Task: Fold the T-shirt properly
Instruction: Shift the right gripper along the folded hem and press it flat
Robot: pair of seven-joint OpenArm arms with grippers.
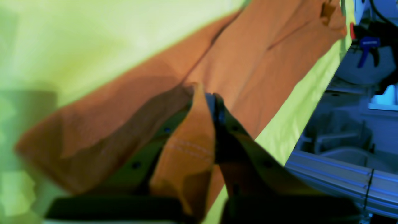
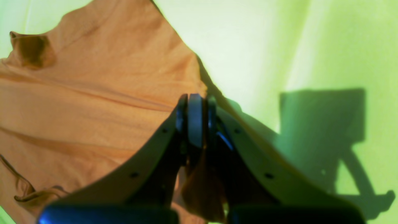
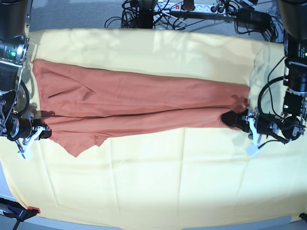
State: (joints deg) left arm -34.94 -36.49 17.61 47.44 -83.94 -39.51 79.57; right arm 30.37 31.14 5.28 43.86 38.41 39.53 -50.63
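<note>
The T-shirt (image 3: pixel 139 108) is stretching lengthwise between the left tool (image 3: pixel 240 120) and right tool (image 3: pixel 44 132), each clamping one end.

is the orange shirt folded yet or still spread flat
Partly folded: the T-shirt lies as a long doubled strip on the yellow cloth, one sleeve sticking out, not yet a compact fold.

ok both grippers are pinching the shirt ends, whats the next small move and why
Probably let go of both ends, then move the right gripper to the sleeve sticking out. The left gripper and right gripper are each shut on the T-shirt, which lies stretched in a long band across the yellow cloth.
</note>
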